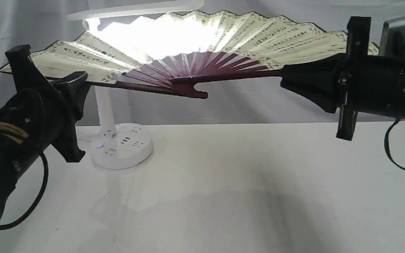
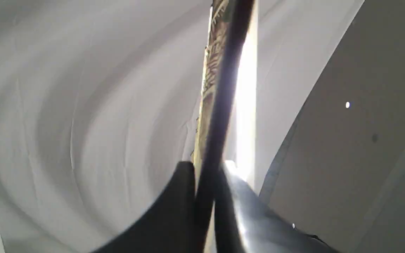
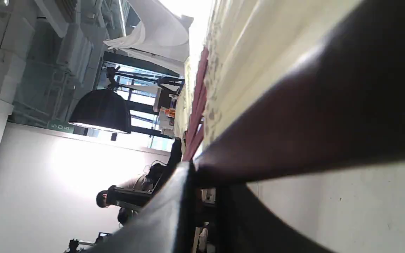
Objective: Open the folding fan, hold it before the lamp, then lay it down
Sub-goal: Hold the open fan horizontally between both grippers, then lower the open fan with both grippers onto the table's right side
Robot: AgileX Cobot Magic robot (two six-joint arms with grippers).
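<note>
The folding fan (image 1: 258, 38) is spread wide and held up in the air in front of the lamp (image 1: 113, 140). Its cream pleats glow where the lit bar shines through at upper left. The maroon ribs meet at a pivot near the middle. My left gripper (image 1: 83, 82) is shut on the fan's left outer rib (image 2: 220, 105). My right gripper (image 1: 287, 75) is shut on the right outer rib (image 3: 294, 123). The lamp's stem and round base with sockets stand behind the fan's left half; most of the light bar shows above the fan.
A white table (image 1: 223, 193) lies beneath the fan. Pale cloth (image 1: 12, 28) hangs behind the scene. A black cable (image 1: 399, 154) loops under my right arm, and another hangs under my left arm.
</note>
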